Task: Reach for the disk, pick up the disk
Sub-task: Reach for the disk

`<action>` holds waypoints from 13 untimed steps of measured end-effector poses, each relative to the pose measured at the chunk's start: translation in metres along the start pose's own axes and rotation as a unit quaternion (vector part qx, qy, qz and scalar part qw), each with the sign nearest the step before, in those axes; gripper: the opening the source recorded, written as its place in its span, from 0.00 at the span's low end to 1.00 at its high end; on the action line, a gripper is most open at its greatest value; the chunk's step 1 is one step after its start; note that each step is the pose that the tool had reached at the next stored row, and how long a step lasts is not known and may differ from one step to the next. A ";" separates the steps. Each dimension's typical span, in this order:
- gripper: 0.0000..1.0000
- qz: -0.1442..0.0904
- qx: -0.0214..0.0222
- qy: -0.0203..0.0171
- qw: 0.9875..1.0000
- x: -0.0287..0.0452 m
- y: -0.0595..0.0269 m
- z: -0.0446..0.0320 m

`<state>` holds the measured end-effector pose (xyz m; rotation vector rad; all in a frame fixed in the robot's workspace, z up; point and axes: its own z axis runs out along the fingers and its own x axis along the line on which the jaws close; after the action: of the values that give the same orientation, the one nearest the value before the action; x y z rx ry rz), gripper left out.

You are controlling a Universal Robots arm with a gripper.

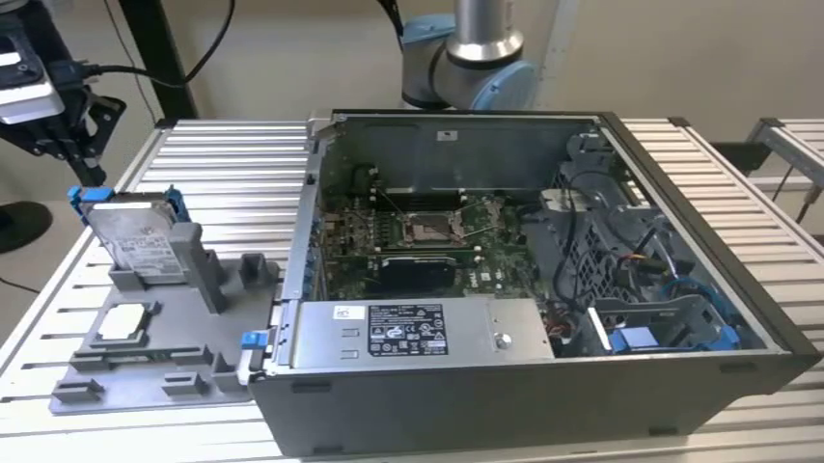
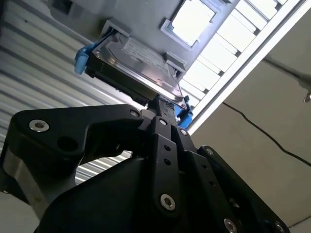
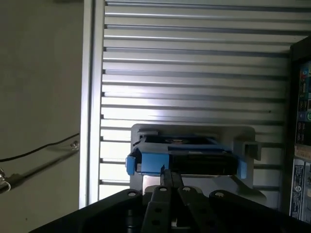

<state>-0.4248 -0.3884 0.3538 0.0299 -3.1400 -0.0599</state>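
Hand [image 1: 92, 176] hung just above the disk [image 1: 139, 241] in the exterior view; it stood on edge in a grey holder [image 1: 206, 289] on the tabletop [image 1: 226, 164]. Second wrist view: fingers pressed together, empty, disk straight ahead. First wrist view: its top edge ran across them.

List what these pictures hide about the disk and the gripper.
1. Exterior view: the disk's lower part is hidden behind the grey holder.
2. Exterior view: the gripper's upper body is cut off by the left edge.
3. Second wrist view: the gripper's body covers the disk's near edge; contact cannot be judged.
4. First wrist view: the disk shows edge-on; its label is unseen.
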 end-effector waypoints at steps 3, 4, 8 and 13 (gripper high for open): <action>0.00 0.000 0.000 0.000 1.000 0.0039 0.0011 0.0001; 0.00 0.000 0.000 0.000 1.000 0.0048 0.0014 0.0002; 0.00 0.000 0.000 0.000 1.000 0.0101 0.0026 0.0004; 0.00 0.000 0.000 0.000 1.000 0.0108 0.0027 0.0004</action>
<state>-0.4356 -0.3859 0.3535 0.0300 -3.1400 -0.0600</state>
